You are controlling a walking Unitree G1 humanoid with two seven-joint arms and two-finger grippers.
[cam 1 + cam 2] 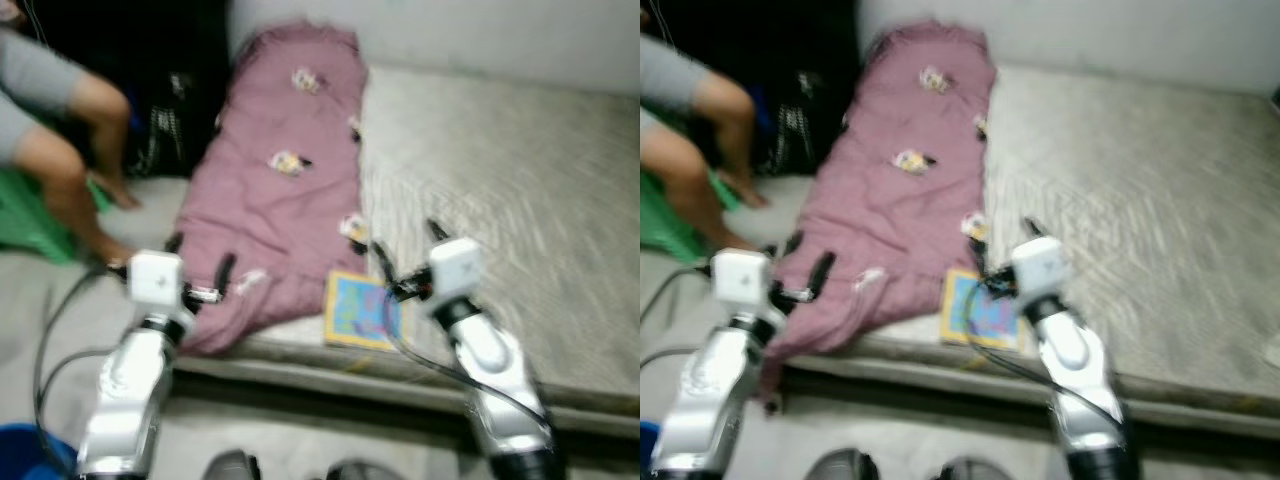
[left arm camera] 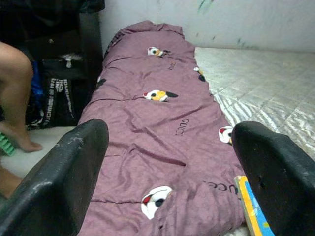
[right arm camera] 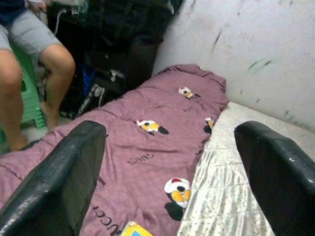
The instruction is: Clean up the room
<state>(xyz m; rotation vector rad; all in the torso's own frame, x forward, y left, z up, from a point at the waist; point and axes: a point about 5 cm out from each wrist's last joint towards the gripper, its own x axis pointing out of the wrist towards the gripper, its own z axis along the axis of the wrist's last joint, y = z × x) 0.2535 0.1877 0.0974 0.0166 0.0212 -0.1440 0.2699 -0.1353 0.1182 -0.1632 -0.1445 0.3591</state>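
Observation:
A mauve blanket (image 1: pixel 280 190) printed with cartoon faces lies lengthwise along the left side of a low grey mattress (image 1: pixel 500 180). A blue and yellow picture book (image 1: pixel 362 312) rests at the mattress's front edge, just right of the blanket's near end. My left gripper (image 1: pixel 200 258) hovers open over the blanket's near left corner. In the left wrist view, that gripper (image 2: pixel 170 130) holds nothing, and the blanket (image 2: pixel 157 113) stretches ahead of it. My right gripper (image 1: pixel 410 243) is open above the mattress just past the book. The right wrist view also shows this gripper (image 3: pixel 170 130) holding nothing.
A person sits on a green stool (image 1: pixel 30 220) at the far left, bare legs (image 1: pixel 60 150) beside the mattress. Black bags (image 1: pixel 170 120) stand against the dark corner behind them. A white wall (image 1: pixel 450 30) backs the mattress. A blue container (image 1: pixel 25 455) sits by my left arm.

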